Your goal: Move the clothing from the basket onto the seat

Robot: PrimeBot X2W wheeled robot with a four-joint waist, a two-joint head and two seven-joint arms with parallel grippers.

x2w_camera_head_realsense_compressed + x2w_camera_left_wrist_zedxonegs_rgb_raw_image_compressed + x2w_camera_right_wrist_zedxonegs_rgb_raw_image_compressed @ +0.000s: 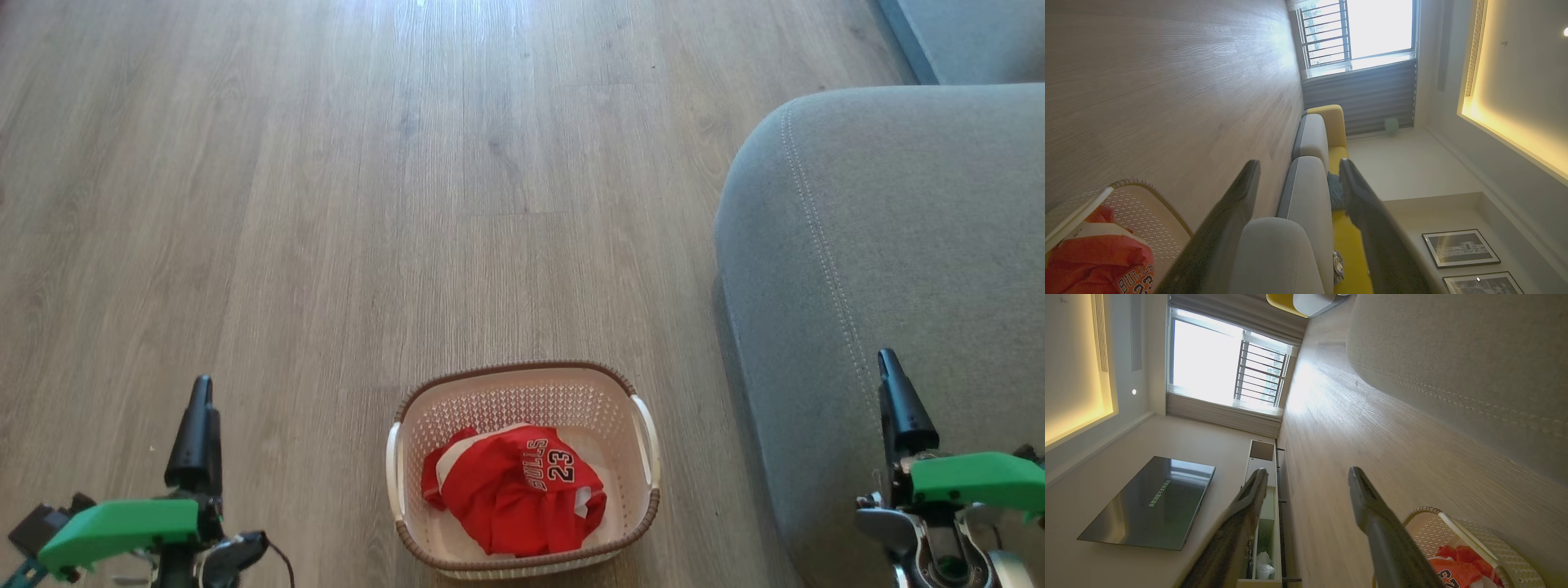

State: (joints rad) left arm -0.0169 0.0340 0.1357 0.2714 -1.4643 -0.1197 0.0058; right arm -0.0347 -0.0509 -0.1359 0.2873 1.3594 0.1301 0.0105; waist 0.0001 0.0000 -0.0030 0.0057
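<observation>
The cream basket with a brown rim stands on the floor at the bottom middle of the head view. Crumpled red clothing lies inside it, with "BULLS 23" lettering facing up. The grey seat fills the right side, its rounded corner well ahead and to the right of the basket. My left gripper hangs open left of the basket, and my right gripper hangs open over the seat's front edge. Both hold nothing. In the left wrist view the open left gripper frames the seat, with the basket and clothing at lower left.
Wooden floor stretches ahead and to the left. The right wrist view shows the open right gripper, a wall television, a low white cabinet and a bright window. A yellow sofa back runs behind the seat cushions.
</observation>
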